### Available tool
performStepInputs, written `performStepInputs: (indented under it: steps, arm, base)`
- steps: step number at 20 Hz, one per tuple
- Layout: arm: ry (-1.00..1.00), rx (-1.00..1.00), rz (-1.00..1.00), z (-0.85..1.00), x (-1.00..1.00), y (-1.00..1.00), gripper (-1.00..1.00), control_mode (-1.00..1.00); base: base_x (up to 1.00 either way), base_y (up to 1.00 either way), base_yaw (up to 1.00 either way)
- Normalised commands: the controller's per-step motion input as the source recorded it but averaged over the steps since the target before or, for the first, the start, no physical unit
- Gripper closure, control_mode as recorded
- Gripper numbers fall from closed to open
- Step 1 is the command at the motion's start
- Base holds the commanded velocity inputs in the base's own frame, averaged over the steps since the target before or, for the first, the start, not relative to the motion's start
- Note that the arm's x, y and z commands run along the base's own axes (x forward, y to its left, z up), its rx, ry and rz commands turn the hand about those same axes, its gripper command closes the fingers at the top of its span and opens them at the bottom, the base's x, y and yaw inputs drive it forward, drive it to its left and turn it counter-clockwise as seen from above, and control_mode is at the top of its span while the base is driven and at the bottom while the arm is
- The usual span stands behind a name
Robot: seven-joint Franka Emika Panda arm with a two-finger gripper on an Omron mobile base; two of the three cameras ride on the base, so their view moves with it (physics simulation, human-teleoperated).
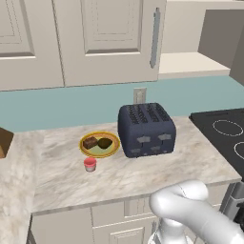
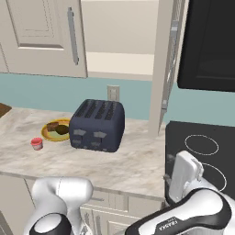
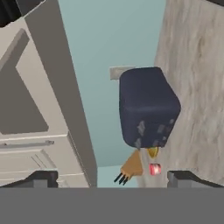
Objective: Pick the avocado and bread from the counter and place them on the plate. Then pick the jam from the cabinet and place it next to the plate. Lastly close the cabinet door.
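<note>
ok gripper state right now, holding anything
gripper: open, holding nothing; the open cabinet door is higher up and farther back.

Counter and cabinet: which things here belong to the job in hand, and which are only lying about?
Part of the job:
- plate
- bread, on the plate
- avocado, on the plate
- jam, on the counter in front of the plate
- cabinet, door open

Just lying about:
- toaster
- stove
- wall outlet
</note>
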Motion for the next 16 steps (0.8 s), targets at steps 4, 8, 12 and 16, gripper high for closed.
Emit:
performStepInputs:
  steps: [4, 8, 12, 16]
  arm:
    - [0.01, 0.14, 0.0, 0.0, 0.49, -0.71, -1.0, -1.0]
    - [0.0, 0.09, 0.0, 0.19, 0.39, -0.69, -1.0, -1.0]
    - [0.0, 0.0, 0.0, 0.42, 0.23, -0.37, -1.0, -1.0]
    - [-0.01, -0.04, 0.0, 0.47, 0.03, -0.01, -1.0, -1.0]
  base:
    - [0.0, 0.0, 0.0]
    - [0.0, 0.0, 0.0]
    - [0.0, 0.0, 0.0]
    - [0.0, 0.0, 0.0]
